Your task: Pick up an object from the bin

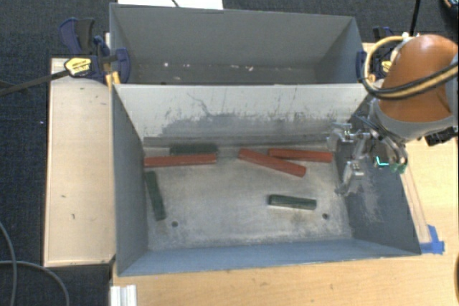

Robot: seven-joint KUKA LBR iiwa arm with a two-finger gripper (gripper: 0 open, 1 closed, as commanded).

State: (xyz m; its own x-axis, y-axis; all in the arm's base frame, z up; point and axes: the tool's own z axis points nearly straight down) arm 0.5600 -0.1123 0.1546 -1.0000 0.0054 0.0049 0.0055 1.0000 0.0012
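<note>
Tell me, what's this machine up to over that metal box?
A robot arm reaches in from the right of a grey bin. Its pincer hangs low near the bin's right wall, close to the end of a red bar and up and to the right of a dark green bar. Four more red and green bars lie further left. All of them lie on the floor, so nothing has been picked up yet.

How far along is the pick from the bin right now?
Done: the pincer is down inside the bin, at its right end. In hand: nothing visibly carried. Left: the grasp and lift; nearest lie a dark green bar and a red bar, both flat on the floor.
</note>
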